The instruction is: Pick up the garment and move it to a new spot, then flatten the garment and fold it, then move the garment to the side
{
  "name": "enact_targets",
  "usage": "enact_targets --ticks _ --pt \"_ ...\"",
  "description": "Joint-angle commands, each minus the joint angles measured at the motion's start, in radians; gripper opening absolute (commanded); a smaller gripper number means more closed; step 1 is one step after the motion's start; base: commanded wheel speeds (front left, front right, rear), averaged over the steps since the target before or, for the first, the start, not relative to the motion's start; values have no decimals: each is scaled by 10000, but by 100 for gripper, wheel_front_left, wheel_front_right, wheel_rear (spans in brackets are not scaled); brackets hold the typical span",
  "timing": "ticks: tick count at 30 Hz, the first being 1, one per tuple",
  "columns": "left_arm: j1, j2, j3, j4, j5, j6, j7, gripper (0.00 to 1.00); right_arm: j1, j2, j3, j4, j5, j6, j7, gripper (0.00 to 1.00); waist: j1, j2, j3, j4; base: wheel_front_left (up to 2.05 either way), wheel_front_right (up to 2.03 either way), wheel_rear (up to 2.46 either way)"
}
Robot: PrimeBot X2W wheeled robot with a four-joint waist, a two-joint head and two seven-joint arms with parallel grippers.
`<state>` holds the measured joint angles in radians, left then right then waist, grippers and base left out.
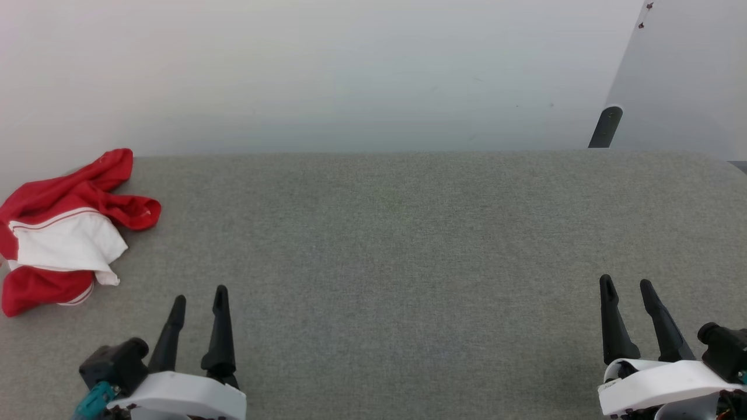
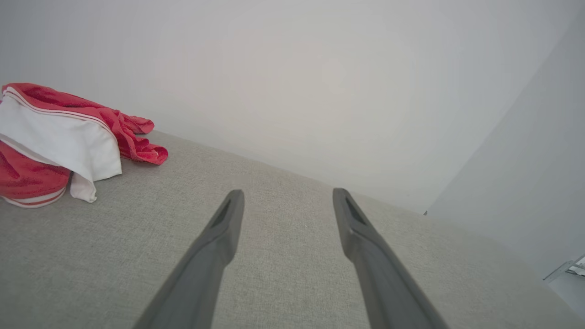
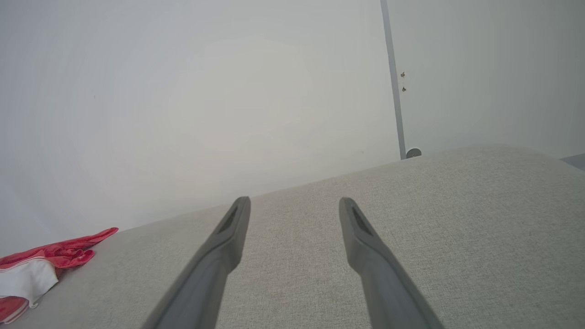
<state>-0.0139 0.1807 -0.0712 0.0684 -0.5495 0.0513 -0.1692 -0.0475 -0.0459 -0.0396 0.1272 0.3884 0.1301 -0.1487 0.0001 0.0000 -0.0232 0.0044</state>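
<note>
Left gripper [image 1: 200,294] and right gripper [image 1: 625,282] both stand wide and empty; your garment [image 1: 64,233] lies crumpled at far left of the grey fabric surface [image 1: 408,262], likely soft, light, floppy, so pinch a raised red fold beside the white sleeve.

Light is bright, soft and even in all three views, probably from diffuse lamps overhead, though no source is in frame. The pale wall [image 1: 327,70] is nearly washed out, with a faint pink cast at the head view's left and a cooler grey toward the right. The grey fabric surface [image 1: 408,245] keeps a crisp weave mid-frame and dims slightly toward the lower corners. Shadows are weak: only a thin, soft one hugs the garment [image 1: 58,233]. The wrist views bow and tilt the surface's far edge, and the dark fingers [image 2: 212,256] [image 3: 365,260] blur toward the bottom edge.
</note>
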Motion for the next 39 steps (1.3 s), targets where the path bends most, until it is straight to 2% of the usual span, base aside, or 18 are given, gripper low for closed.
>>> enact_targets --ticks 1,20,39 --pt "19 11 66 -151 294 -71 -97 100 -40 -47 -31 -108 -316 7 -93 100 -1 0 -2 1 0 0 0" --pt "221 -110 402 -483 2430 -704 -516 100 -22 -52 10 -172 -2228 7 -526 100 -1 0 -56 -15 0 0 0" --pt "472 -276 472 -617 3974 -1135 -856 100 162 -56 122 -413 -3828 9 -815 100 -1 0 -212 -51 0 0 0"
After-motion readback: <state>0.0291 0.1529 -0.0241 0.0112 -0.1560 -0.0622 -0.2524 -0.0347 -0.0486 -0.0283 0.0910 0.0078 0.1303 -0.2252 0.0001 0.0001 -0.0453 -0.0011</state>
